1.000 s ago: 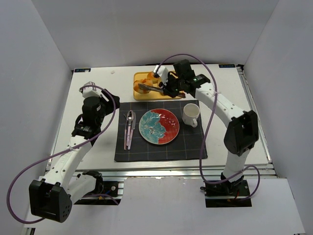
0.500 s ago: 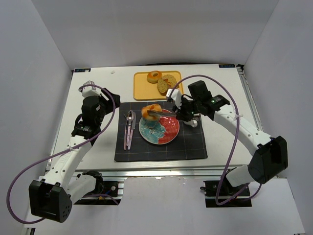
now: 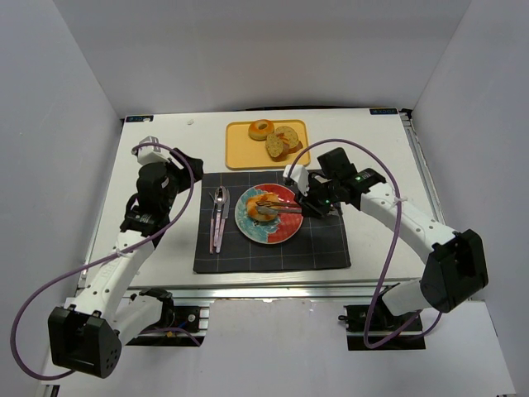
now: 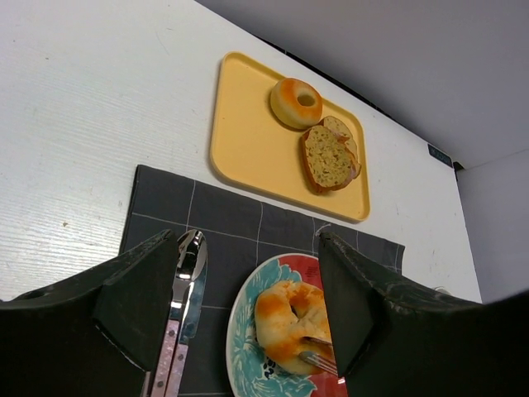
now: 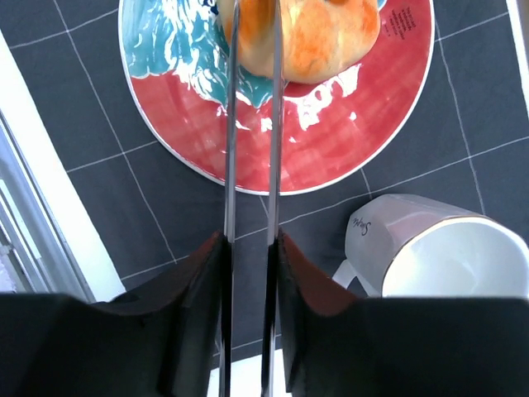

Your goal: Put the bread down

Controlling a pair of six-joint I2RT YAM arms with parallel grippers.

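The bread, a round golden-orange bun, lies on the red and teal plate on the dark placemat. My right gripper is easing open on metal tongs, and the tong tips are loosening on the bread. In the right wrist view the tongs run from my right gripper to the bread on the plate. My left gripper is open and empty, held left of the placemat. Through its open jaws, my left gripper shows the bread on the plate.
A yellow tray at the back holds a glazed donut and bagel halves. A white mug stands right of the plate, close under my right wrist. A spoon and knife lie left of the plate.
My right arm carried the bread in the tongs from the yellow tray to above the plate, then lowered it onto the plate. The left arm has not moved.
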